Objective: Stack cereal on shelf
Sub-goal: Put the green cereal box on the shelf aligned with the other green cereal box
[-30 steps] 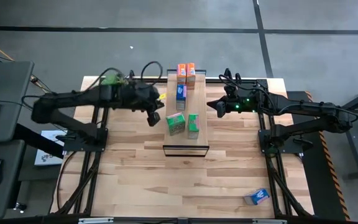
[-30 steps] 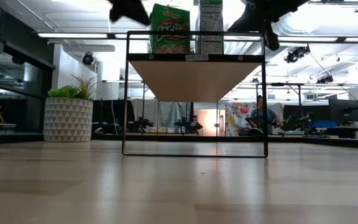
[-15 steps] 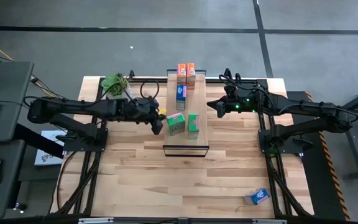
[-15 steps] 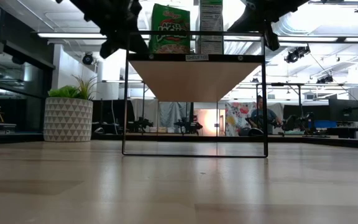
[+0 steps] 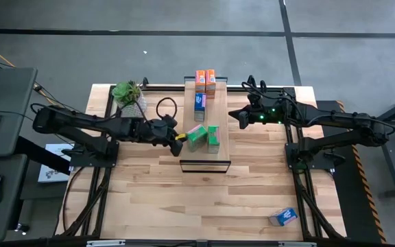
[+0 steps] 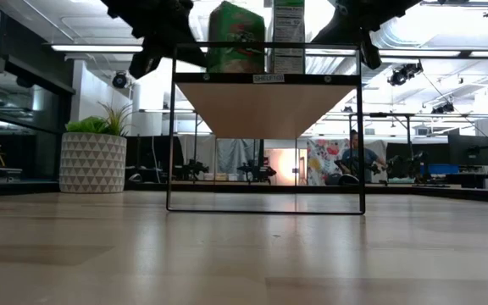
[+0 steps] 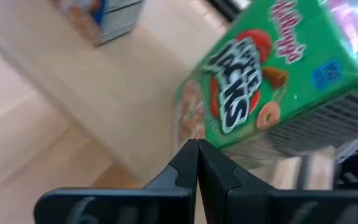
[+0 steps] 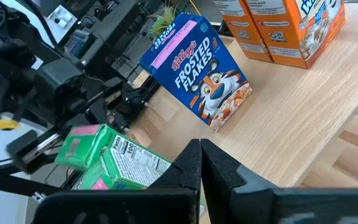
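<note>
A round plant pot [image 5: 126, 92] with spiky green leaves sits at the far left of the smooth, pale wooden desk [image 5: 149, 192]. Next to it, the left pincer [image 5: 177, 139] has its two dark fingers pressed together and its tip right at the near green cereal box [image 5: 195, 137], at the shelf's left edge. That cardboard box now sits turned at a slant and tipped toward the second green box [image 5: 213, 138]; a moment ago it was already turned at a slant and the pincer was a little farther off. The shelf [image 5: 207, 152] is a long light wood plank on a thin black metal frame. Farther back on it stand a blue box [image 5: 199, 101] and, behind it, two orange boxes [image 5: 205, 79] side by side. The right pincer [image 5: 237, 116] hangs just right of the shelf, fingers together, holding nothing, and has not moved. Another blue box [image 5: 282, 217] lies on the desk near the front right corner, well apart from the shelf.
</note>
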Tool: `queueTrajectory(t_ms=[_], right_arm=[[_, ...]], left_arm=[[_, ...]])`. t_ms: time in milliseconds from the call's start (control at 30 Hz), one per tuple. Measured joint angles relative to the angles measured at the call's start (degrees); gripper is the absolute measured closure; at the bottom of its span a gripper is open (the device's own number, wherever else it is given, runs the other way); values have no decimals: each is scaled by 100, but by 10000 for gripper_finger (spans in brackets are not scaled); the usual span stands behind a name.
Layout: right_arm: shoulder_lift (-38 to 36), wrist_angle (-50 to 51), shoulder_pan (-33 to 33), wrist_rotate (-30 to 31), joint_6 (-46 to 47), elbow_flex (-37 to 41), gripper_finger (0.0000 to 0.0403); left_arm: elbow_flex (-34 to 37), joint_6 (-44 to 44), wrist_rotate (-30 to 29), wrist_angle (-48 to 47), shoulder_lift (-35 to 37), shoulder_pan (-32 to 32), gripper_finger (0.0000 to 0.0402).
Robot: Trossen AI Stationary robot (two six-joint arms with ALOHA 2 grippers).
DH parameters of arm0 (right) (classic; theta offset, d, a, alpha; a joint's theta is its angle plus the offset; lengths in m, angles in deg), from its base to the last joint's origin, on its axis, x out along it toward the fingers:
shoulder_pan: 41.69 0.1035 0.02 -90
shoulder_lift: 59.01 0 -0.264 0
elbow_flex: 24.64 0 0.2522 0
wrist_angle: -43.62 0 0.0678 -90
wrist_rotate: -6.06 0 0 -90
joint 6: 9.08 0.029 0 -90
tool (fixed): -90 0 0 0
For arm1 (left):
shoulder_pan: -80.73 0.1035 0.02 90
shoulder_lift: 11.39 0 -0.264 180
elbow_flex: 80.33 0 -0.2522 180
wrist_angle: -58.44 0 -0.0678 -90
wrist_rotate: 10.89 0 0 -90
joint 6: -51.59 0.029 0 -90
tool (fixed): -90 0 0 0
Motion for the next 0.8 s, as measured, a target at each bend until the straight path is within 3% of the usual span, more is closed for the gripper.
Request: queueTrajectory(t_ms=[333,500,633,800], right_arm=[[0,0,-2,-39,50,-1,402],[2,21,22,-611,201,0,402],[2,94,258,-1045,199,0,402],[110,184,717,-923,217,0,402]], left_arm=[[-6,-444,4,518,-307,-285,401],[-6,-580,4,615,-361,-378,401],[-6,-578,2,692,-358,-408,401],[-6,-334,-20,658,-361,-321,401]])
